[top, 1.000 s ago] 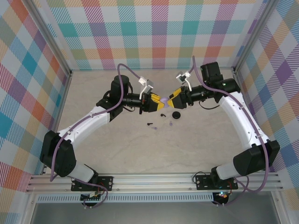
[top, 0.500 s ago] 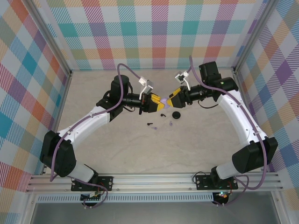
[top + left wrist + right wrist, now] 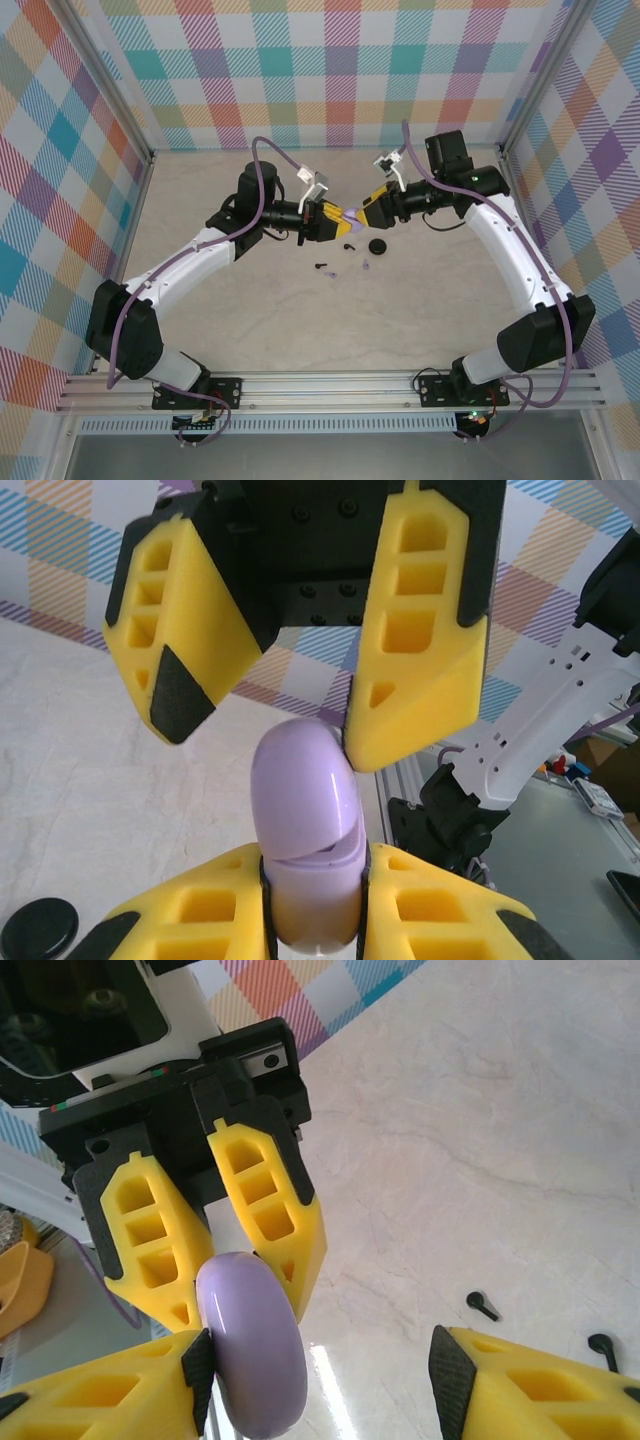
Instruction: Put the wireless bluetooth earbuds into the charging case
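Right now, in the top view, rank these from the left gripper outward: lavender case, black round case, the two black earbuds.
1. lavender case: clamped at the tips of the left gripper.
2. first black earbud: just below the gripper, toward the arm bases.
3. black round case, off to the right, and second black earbud, further toward the bases: too close to call.
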You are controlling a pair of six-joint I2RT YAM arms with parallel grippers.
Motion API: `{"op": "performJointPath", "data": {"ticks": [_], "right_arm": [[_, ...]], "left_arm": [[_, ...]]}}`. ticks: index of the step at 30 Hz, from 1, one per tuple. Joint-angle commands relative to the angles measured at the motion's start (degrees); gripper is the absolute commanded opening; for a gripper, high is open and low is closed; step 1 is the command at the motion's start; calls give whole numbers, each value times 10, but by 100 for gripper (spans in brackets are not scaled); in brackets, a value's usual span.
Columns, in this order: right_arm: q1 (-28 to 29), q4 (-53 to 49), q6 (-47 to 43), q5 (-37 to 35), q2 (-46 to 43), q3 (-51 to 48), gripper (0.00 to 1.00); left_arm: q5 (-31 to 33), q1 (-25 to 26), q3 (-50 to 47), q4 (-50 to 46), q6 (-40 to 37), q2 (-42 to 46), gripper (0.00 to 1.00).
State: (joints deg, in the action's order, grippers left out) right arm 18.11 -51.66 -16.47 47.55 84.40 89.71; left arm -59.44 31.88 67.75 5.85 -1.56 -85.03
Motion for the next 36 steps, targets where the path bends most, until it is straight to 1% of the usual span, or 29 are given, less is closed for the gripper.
{"op": "performJointPath", "data": {"ticks": [1,11,16,18,21,24,26,30,33,36], "right_arm": [[1,34,17,-38,-9,11,60],[0,46,42,-64,-16,12,60],[-6,59,54,-58,-37,4,61],[-11,62,58,-46,-47,1,61],[-17,51,52,-7,-57,2,61],[-24,7,24,43,-50,18,61],[-28,-31,5,62,-37,34,60],[-28,-74,-21,91,-11,48,59],[-28,-86,-31,117,0,50,58],[-27,-91,-33,125,9,53,59]], "left_arm": [[-34,17,20,2,-20,28,14],[-32,18,20,-9,-26,32,14],[-24,18,22,-17,-26,28,15],[-17,17,20,-18,-29,27,14],[-16,17,19,-15,-30,25,14],[-19,17,20,-11,-29,24,14],[-20,17,27,-14,-30,23,14],[-25,17,36,-17,-34,22,14],[-28,18,38,-17,-38,25,14],[-34,18,39,-22,-42,27,14]]}}
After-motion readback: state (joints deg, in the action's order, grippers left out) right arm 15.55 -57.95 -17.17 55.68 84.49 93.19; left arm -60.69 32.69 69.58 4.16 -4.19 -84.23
